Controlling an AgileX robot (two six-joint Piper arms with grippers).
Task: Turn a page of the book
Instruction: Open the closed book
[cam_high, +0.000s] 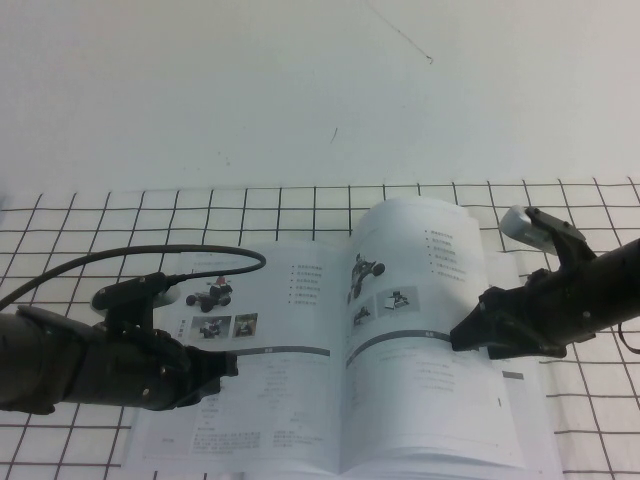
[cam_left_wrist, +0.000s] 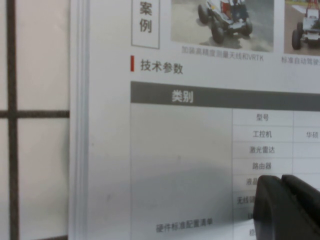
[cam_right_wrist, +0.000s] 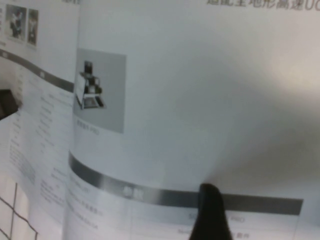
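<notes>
The book (cam_high: 270, 400) lies open on the gridded table. My left gripper (cam_high: 228, 366) is shut and rests on its left-hand leaf; in the left wrist view its closed fingertips (cam_left_wrist: 287, 205) sit on the printed table of the book (cam_left_wrist: 180, 165). The page (cam_high: 420, 270) on the right side is lifted and curls up toward the spine. My right gripper (cam_high: 462, 337) is shut on its outer edge at the grey bar. In the right wrist view one dark finger (cam_right_wrist: 212, 210) lies against the raised page (cam_right_wrist: 200, 100); the other finger is hidden behind it.
The table (cam_high: 90, 240) is white with a black grid. A plain white wall (cam_high: 300, 90) rises behind it. The left arm's black cable (cam_high: 150, 255) arcs over the book's far left corner. Bare grid shows left of the book in the left wrist view (cam_left_wrist: 35, 115).
</notes>
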